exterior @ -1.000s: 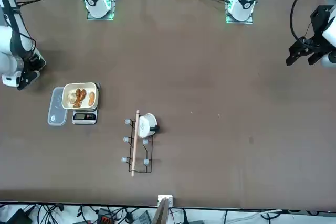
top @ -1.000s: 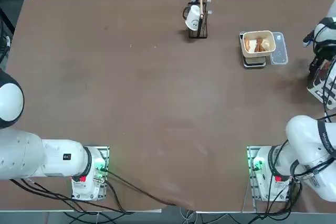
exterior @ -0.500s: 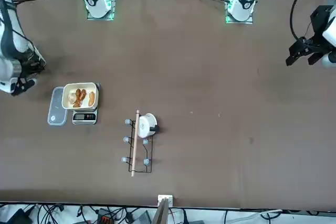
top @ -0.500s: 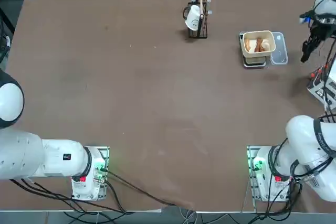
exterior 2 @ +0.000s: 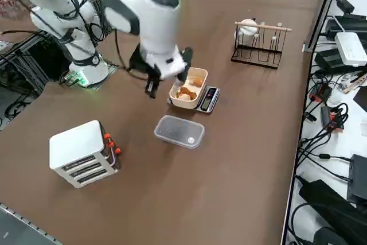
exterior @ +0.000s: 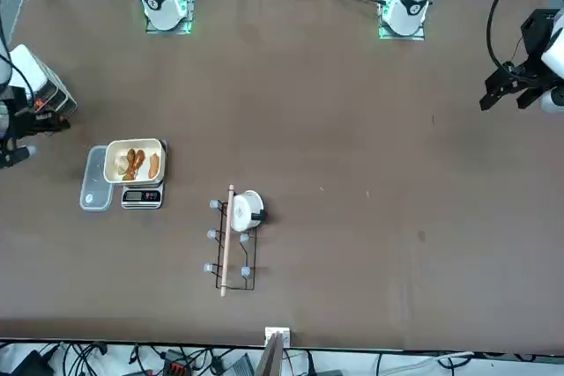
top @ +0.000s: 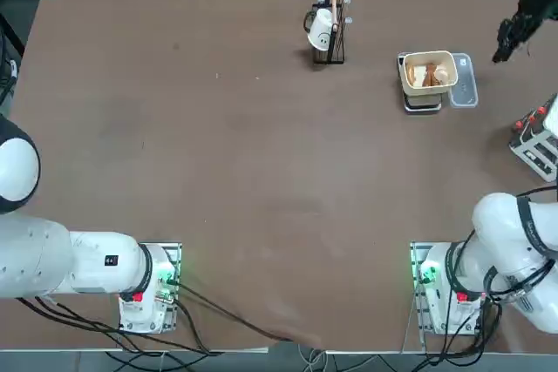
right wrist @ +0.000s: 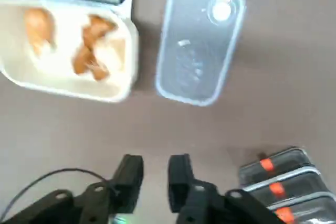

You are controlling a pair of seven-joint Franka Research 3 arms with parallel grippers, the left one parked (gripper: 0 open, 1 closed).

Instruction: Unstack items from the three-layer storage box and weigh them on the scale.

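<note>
The cream bowl (top: 428, 72) sits on the dark scale (top: 423, 104) and holds several brown and tan items (right wrist: 89, 51). The translucent plate (top: 465, 83) lies flat beside it. The white three-layer storage box (exterior 2: 80, 153), with orange tabs, stands near the table's right edge, also seen in the top view (top: 536, 141). My right gripper (top: 504, 45) hangs above the table just past the plate, between box and scale. In the wrist view its fingers (right wrist: 131, 174) stand slightly apart, and my right gripper (right wrist: 155, 174) holds nothing.
A thin black wire stand (top: 330, 37) with a white cup (top: 321, 30) and a wooden rod stands at the far middle. Cables and devices (exterior 2: 338, 55) lie off the table's far edge in the side view.
My right gripper has lifted off the storage box and swung toward the far edge, beside the scale. Its fingers went from shut to slightly parted. The box now shows uncovered.
</note>
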